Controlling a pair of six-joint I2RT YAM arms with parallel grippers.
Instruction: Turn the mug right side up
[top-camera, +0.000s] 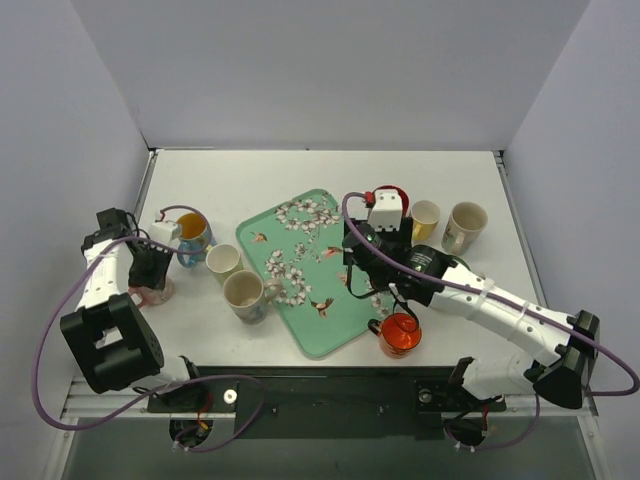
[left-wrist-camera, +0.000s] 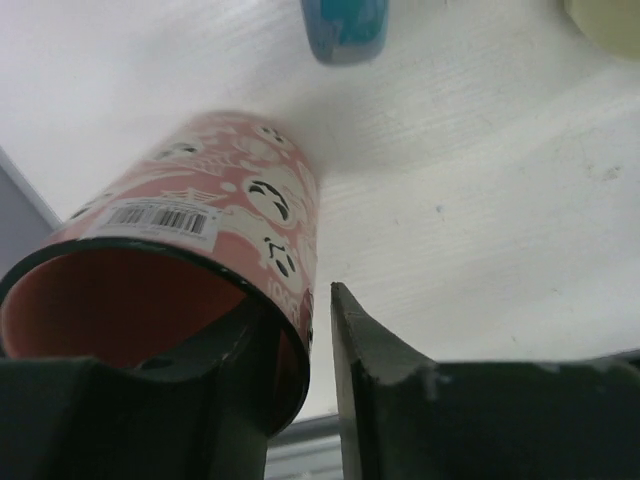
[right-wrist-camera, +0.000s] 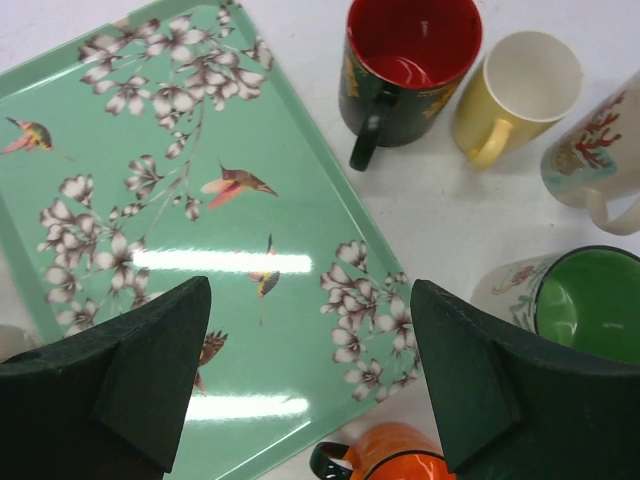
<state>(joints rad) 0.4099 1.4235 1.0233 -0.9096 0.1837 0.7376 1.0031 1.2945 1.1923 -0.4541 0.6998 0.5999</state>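
A pink mug with panda faces (left-wrist-camera: 230, 210) stands on the white table with its open rim towards the left wrist camera. In the top view it sits at the far left (top-camera: 158, 294) under the left arm. My left gripper (left-wrist-camera: 300, 330) straddles its wall, one finger inside and one outside. A thin gap shows between the outer finger and the wall. In the top view the left gripper (top-camera: 150, 276) is right above the mug. My right gripper (right-wrist-camera: 310, 370) is wide open and empty, hovering over the green floral tray (right-wrist-camera: 150, 180).
A blue mug (top-camera: 192, 236) and two cream mugs (top-camera: 223, 262) (top-camera: 245, 294) stand between the pink mug and the tray (top-camera: 330, 330). An orange mug (top-camera: 400, 335), a dark mug with red inside (right-wrist-camera: 412, 50), a yellow mug (right-wrist-camera: 525, 85), a coral-print mug (right-wrist-camera: 600, 150) and a green-lined mug (right-wrist-camera: 590, 300) stand right of the tray.
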